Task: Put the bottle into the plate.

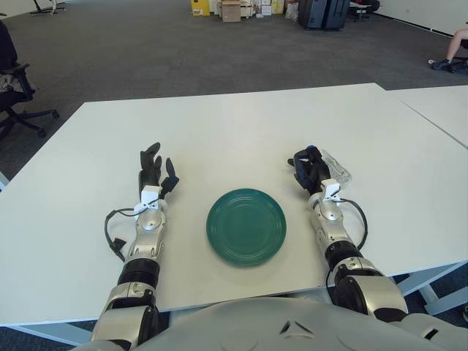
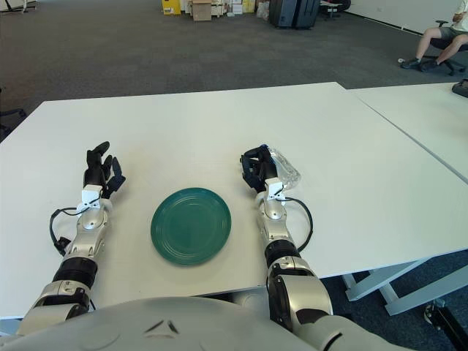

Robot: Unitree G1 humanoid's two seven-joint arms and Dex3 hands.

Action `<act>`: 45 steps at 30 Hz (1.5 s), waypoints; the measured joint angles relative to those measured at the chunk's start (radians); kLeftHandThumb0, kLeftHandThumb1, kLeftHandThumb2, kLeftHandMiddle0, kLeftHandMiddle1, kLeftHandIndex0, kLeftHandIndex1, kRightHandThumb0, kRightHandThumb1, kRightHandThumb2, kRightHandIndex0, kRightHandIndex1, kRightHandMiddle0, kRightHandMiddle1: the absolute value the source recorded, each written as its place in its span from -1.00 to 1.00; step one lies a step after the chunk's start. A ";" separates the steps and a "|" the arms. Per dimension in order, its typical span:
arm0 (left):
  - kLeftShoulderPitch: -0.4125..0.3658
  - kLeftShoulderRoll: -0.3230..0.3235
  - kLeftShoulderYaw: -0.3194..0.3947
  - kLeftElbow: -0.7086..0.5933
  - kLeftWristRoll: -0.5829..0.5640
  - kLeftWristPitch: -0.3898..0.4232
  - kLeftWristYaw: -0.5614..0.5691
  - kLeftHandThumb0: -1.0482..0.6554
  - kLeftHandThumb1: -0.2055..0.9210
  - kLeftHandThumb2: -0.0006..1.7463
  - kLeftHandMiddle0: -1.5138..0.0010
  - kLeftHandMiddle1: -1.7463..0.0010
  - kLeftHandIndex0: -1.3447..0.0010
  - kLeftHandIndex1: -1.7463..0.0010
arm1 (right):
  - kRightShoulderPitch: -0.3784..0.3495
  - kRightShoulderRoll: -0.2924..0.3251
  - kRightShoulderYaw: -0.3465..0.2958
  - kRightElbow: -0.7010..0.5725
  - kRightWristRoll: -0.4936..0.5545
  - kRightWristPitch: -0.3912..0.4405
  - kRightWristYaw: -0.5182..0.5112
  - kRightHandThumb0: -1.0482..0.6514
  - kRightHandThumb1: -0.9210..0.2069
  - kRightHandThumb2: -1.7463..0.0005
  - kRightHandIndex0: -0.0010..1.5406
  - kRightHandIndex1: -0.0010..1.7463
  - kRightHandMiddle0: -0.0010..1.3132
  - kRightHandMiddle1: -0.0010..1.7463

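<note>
A clear plastic bottle (image 1: pixel 338 167) lies on its side on the white table (image 1: pixel 234 124), to the right of a dark green plate (image 1: pixel 246 225). My right hand (image 1: pixel 310 170) rests at the bottle's left side. Its fingers are partly curled beside the bottle, which sticks out to the right of the hand and is low on the table. The plate is empty and sits between my two arms. My left hand (image 1: pixel 155 172) is just above the table left of the plate, with its fingers spread and nothing in them.
A second white table (image 1: pixel 439 110) adjoins at the right. An office chair (image 1: pixel 14 88) stands at the far left, and boxes (image 1: pixel 230 9) stand on the floor far behind. A seated person's legs (image 2: pixel 439 44) show at the far right.
</note>
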 measured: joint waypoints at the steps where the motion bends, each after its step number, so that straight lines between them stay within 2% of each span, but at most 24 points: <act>1: 0.000 0.000 -0.001 0.001 0.000 0.000 0.000 -0.61 1.00 -0.04 0.49 1.00 1.00 0.09 | 0.000 0.000 0.000 -0.001 0.000 0.001 0.000 -0.18 -1.00 0.40 -0.56 0.04 -0.71 1.00; 19: 0.000 0.000 -0.018 0.007 0.005 0.000 -0.006 -0.62 1.00 -0.02 0.50 1.00 1.00 0.09 | 0.003 0.000 0.008 -0.006 0.000 0.002 0.015 -0.18 -1.00 0.40 -0.57 0.05 -0.72 1.00; 33: 0.000 0.000 -0.028 0.008 0.005 -0.001 -0.015 -0.61 1.00 -0.03 0.51 1.00 1.00 0.09 | 0.020 -0.009 0.021 -0.025 0.000 -0.006 0.087 -0.18 -1.00 0.40 -0.66 0.03 -0.72 1.00; 35: -0.002 -0.001 -0.029 0.008 0.005 -0.001 -0.017 -0.62 1.00 -0.03 0.51 1.00 1.00 0.09 | 0.041 -0.013 0.031 -0.062 -0.003 0.000 0.095 -0.37 -1.00 0.35 -0.70 -0.02 -0.86 0.64; 38: -0.002 -0.002 -0.028 0.008 0.005 -0.001 -0.017 -0.62 1.00 -0.03 0.51 1.00 1.00 0.08 | 0.110 -0.012 0.052 -0.179 -0.014 0.035 0.096 -0.48 -1.00 0.33 -0.73 -0.13 -0.95 0.38; 41: -0.002 -0.004 -0.029 0.008 0.005 -0.001 -0.016 -0.62 1.00 -0.03 0.52 1.00 1.00 0.08 | 0.179 -0.008 0.073 -0.297 -0.027 0.073 0.095 -0.52 -1.00 0.33 -0.74 -0.21 -0.98 0.26; 45: -0.002 -0.009 -0.030 0.008 0.005 0.000 -0.016 -0.63 1.00 -0.02 0.51 1.00 1.00 0.08 | 0.266 -0.010 0.099 -0.447 -0.067 0.102 0.091 -0.58 -1.00 0.35 -0.72 -0.60 -1.00 -0.01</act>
